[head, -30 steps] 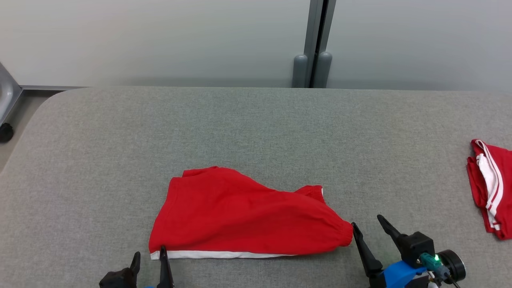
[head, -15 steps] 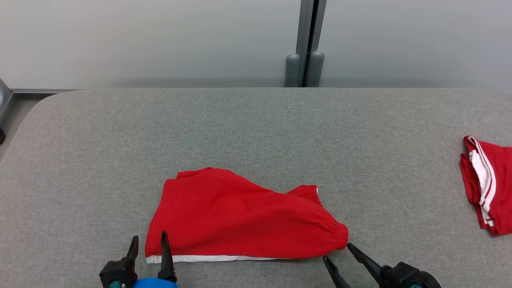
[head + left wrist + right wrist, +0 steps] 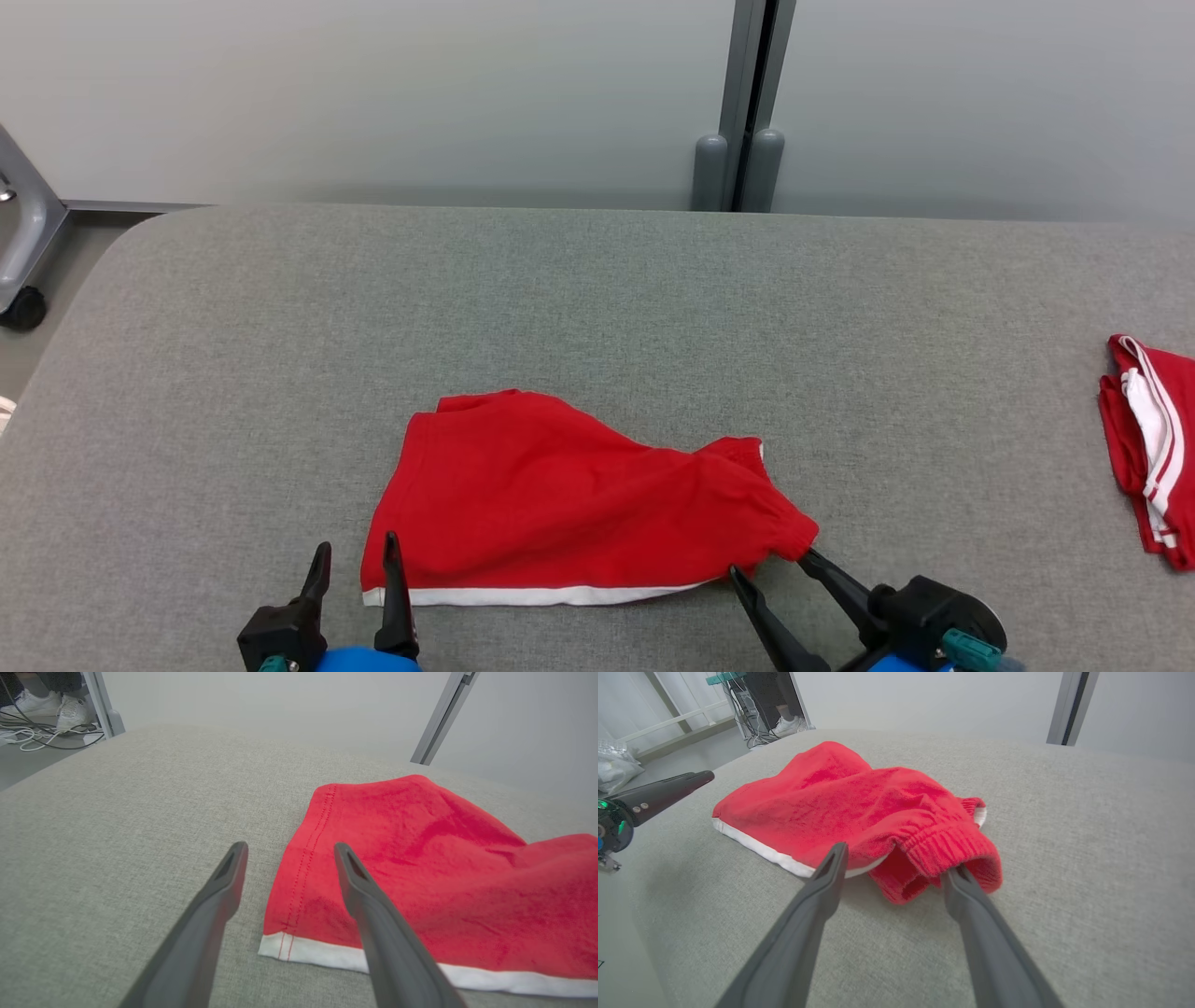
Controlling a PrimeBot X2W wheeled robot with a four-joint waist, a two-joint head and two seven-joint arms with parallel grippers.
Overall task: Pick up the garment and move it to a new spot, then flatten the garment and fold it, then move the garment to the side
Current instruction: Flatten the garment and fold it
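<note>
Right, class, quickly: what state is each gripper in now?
Left gripper: open, empty, at the hemmed corner of the red shorts.
Right gripper: open, empty, at their waistband end.

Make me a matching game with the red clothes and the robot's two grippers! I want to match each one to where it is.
Things:
1. red shorts
2. red garment with white stripes
3. left gripper
4. right gripper

Places:
A. open, at the shorts' gathered elastic end
B. at the right edge of the grey table
C. open, at the shorts' white-hemmed corner
D. lying near the table's front middle

Pairs: 1-D, 2-B, 3-C, 4-A
</note>
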